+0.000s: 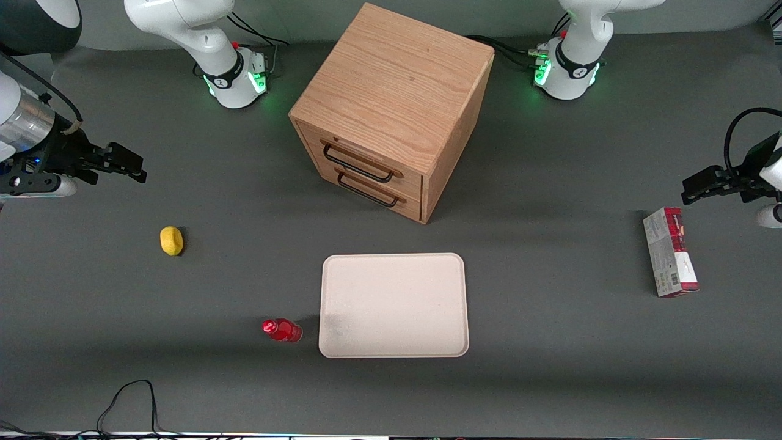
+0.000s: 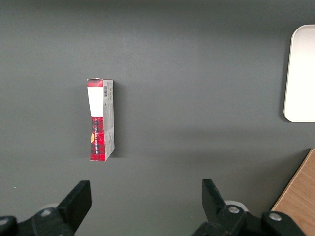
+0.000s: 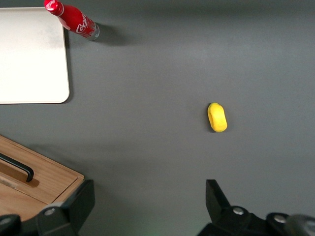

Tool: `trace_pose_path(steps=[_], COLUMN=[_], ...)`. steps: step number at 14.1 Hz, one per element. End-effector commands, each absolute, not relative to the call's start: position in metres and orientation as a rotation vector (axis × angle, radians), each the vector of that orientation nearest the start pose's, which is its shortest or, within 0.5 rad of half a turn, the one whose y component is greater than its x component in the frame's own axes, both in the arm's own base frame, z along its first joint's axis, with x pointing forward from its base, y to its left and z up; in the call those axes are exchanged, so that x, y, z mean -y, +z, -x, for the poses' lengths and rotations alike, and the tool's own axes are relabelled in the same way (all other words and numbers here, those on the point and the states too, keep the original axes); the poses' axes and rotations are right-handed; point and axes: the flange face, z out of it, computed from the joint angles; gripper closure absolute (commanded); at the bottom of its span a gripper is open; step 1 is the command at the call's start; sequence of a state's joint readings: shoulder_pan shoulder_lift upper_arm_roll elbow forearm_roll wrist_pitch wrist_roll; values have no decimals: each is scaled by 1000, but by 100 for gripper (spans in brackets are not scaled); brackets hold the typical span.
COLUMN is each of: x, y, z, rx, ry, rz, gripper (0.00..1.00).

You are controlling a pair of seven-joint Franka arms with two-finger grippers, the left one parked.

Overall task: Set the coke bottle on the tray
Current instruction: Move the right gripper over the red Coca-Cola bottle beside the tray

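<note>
A dark grey desk (image 1: 550, 379) carries everything here: a wooden two-drawer cabinet (image 1: 391, 110) farther from the front camera, the cream tray (image 1: 394, 305) in front of its drawers, and the coke bottle (image 1: 282, 330) standing upright on the desk just beside the tray's edge, not on it. The gripper (image 1: 125, 165) hangs well apart from the bottle at the working arm's end, its jaws spread wide with nothing between them. The yellow lump (image 1: 171, 240) lies between the jaws and the bottle, so a low approach might knock it. The bottle is slim and probably tips easily: an off-centre close could topple it or push it against the tray's rim. A red and grey carton (image 1: 670, 252) lies toward the parked arm's end, out of the way.
</note>
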State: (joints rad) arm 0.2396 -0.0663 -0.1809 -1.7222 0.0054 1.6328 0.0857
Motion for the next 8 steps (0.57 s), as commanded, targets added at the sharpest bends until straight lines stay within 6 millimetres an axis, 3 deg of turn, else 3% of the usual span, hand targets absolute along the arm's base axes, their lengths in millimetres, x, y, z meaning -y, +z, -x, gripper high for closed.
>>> trace_pose_path(steps=[1, 5, 8], x=[-27, -33, -58], y=[601, 587, 586], z=[-538, -547, -556], rx=[-47, -38, -41], ry=[21, 46, 32], rz=[3138, 3140, 3107], gripper=[0, 0, 0])
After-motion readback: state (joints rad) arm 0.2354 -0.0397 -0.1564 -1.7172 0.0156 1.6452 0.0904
